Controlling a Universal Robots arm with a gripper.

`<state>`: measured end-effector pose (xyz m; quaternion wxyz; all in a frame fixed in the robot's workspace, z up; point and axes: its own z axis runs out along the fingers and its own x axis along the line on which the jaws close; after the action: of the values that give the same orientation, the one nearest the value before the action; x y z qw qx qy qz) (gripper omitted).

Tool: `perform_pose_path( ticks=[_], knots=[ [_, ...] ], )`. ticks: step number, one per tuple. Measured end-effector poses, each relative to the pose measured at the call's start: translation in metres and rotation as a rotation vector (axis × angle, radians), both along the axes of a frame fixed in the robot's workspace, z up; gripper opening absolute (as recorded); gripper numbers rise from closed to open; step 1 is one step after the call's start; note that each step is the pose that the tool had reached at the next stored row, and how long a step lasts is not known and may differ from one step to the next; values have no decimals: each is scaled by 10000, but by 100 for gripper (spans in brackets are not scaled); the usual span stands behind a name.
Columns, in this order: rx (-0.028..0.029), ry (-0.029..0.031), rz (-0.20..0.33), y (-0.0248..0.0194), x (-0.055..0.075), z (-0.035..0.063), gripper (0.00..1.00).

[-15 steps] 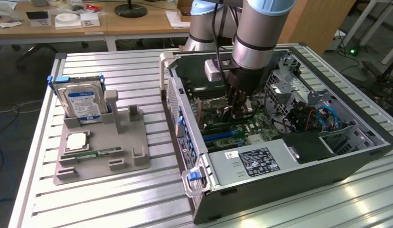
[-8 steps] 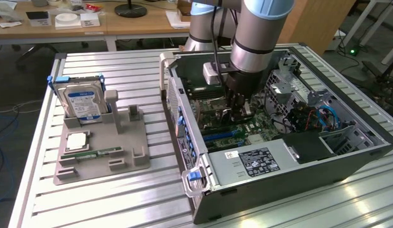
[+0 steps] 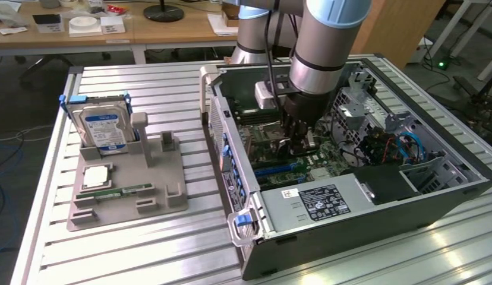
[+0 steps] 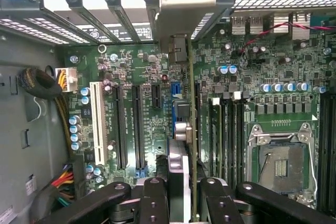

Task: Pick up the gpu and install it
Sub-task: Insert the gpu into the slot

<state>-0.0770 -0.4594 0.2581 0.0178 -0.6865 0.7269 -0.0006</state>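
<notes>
One black-fingered gripper (image 4: 184, 205) is inside the open dark-grey metal tower case (image 3: 373, 219), which lies on its side. Jaws narrow, clamped on the thin green gpu (image 4: 182, 129), seen edge-on, its silver bracket end (image 4: 184, 9) at the case's rear slots. The card stands over the green motherboard (image 4: 152, 61); seated or not, cannot tell.

Beside it:
- two long black expansion slots (image 4: 119, 124)
- one white slot (image 4: 96, 121)
- one silver-framed CPU socket (image 4: 278, 166)

On the ribbed aluminium table (image 3: 151, 249): one grey plastic tray (image 3: 163, 202) carrying one silver hard drive (image 3: 103, 127) with a blue-white label (text unreadable) and one green memory stick (image 3: 115, 192).

gpu (image 4: 184, 129) over motherboard (image 4: 136, 77), inside case (image 3: 373, 219)
</notes>
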Motion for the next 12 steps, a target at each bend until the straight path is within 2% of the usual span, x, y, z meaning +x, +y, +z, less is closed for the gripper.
perform_pose_path(
  ticks=[12],
  knots=[
    [0, 34, -1, -24, -26, -53, 28]
  ],
)
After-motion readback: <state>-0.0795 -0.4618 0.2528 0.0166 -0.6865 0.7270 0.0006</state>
